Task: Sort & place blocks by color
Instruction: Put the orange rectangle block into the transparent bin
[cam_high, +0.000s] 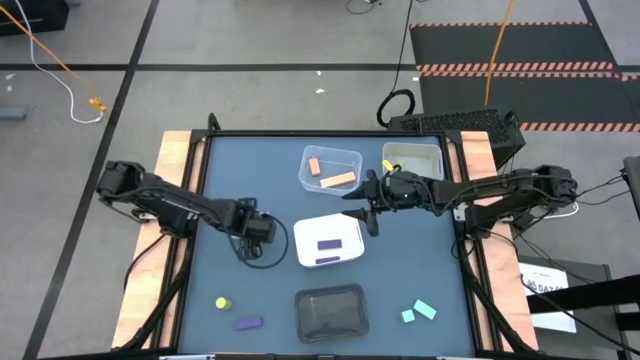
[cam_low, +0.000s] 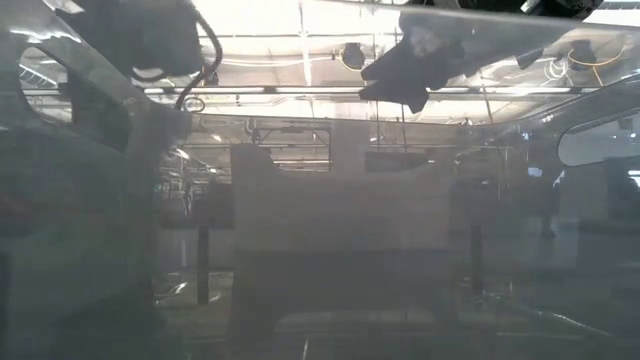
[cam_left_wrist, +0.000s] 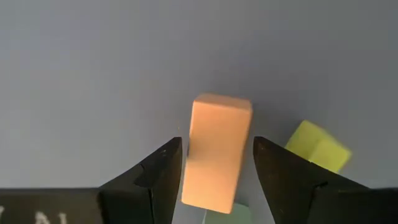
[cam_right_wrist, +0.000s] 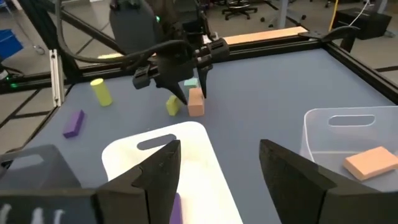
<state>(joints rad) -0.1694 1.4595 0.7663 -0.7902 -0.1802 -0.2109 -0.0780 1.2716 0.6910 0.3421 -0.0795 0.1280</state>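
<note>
Evidently your left claw (cam_left_wrist: 216, 167) sat open, straddling the salmon block (cam_left_wrist: 216, 153) without gripping, ready to close.

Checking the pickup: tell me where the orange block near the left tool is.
The orange block stands on the table between the left tool's open fingers, just left of the white tray, a yellow-green block beside it.

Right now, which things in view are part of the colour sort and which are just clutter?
Job: orange block between the open left jaws; yellow-green block beside it; yellow-green cylinder; loose purple bar; teal blocks; clear tray, beige tray, white tray, black tray; right jaws open beside the white tray.

Lying about: orange cable, striped mats, black cable coil.
</note>
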